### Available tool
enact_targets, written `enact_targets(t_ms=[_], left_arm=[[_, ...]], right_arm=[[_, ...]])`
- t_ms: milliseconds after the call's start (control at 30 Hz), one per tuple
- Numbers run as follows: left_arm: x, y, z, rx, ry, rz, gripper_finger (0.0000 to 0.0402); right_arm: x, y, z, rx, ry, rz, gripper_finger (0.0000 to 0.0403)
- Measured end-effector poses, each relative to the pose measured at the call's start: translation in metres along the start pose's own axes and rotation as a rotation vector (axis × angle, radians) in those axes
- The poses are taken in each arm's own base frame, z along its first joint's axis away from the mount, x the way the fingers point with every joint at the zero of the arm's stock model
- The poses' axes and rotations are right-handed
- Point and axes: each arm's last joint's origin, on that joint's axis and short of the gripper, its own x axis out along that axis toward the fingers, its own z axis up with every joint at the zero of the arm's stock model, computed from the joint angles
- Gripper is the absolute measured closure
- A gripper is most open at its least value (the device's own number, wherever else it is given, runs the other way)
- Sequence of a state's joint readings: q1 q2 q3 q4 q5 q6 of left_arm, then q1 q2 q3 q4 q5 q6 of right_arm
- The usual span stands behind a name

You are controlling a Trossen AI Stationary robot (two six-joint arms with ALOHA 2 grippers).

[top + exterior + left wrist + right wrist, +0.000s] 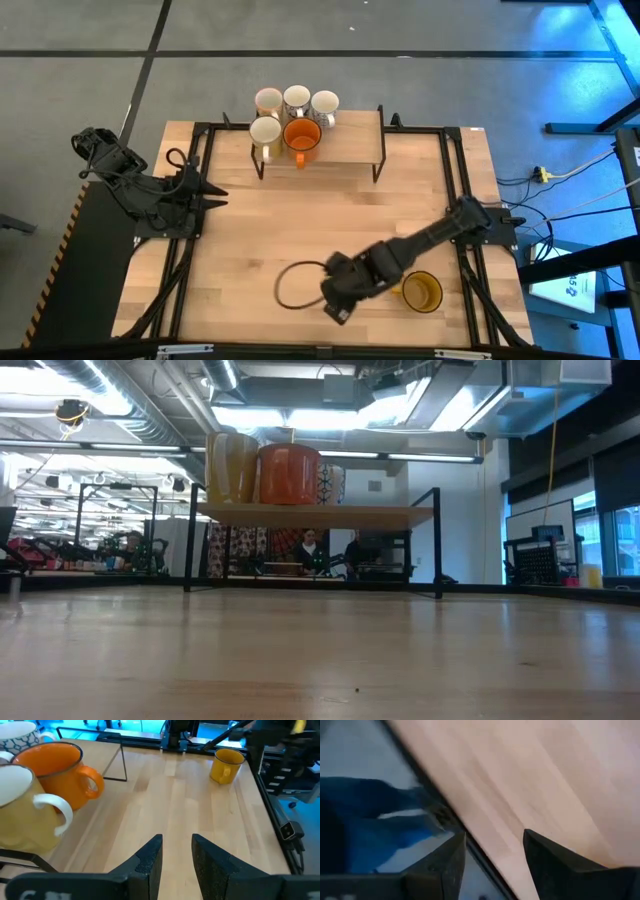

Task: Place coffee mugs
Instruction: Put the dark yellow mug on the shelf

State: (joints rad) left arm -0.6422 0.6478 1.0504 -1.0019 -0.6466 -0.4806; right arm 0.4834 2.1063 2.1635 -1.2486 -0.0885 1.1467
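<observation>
Five mugs stand on their bases on a raised wooden shelf (pixel 345 145) at the table's far middle: three white ones (pixel 296 98) in the back row, a cream one (pixel 265 131) and an orange one (pixel 302 135) in front. The amber-yellow mug (pixel 422 291) stands upright on the table near the right front; it also shows in the left wrist view (pixel 227 765). My left gripper (pixel 222 192) is open and empty at the table's left, pointing toward the right. My right gripper (pixel 335 312) is open and empty left of the yellow mug, over the near edge.
A dark cable loop (pixel 295 285) sticks out from my right gripper's wrist above the table. The shelf stands on thin black legs (pixel 380 160). Black frame rails (pixel 455 190) run along the table's sides. The wooden top between the shelf and the yellow mug is bare.
</observation>
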Motion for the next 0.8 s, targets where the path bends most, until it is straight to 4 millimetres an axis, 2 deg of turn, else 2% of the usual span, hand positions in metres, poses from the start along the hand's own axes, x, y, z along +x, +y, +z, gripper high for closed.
enact_targets(t_ms=[133,233,300,433,600,800], left_arm=[[0.0,0.001,0.0,0.028,-0.011,0.022,0.0303],[0.0,0.001,0.0,0.046,-0.013,0.027,0.0303],[0.0,0.001,0.0,0.046,-0.013,0.027,0.0303],[0.0,0.001,0.001,0.051,-0.018,0.036,0.0303],[0.0,0.001,0.001,0.073,-0.019,0.04,0.0303],[0.0,0.001,0.001,0.066,-0.019,0.038,0.0303]], right_arm=[[0.0,-0.007,-0.036,0.161,0.083,-0.2,0.0217],[-0.002,-0.011,-0.057,0.276,0.077,-0.324,0.0217],[-0.002,-0.01,-0.065,0.307,0.065,-0.323,0.0217],[-0.003,-0.019,-0.077,0.409,0.04,-0.373,0.0217],[-0.006,-0.047,-0.103,0.584,-0.02,-0.457,0.0217],[-0.005,-0.083,-0.13,0.83,-0.105,-0.414,0.0217]])
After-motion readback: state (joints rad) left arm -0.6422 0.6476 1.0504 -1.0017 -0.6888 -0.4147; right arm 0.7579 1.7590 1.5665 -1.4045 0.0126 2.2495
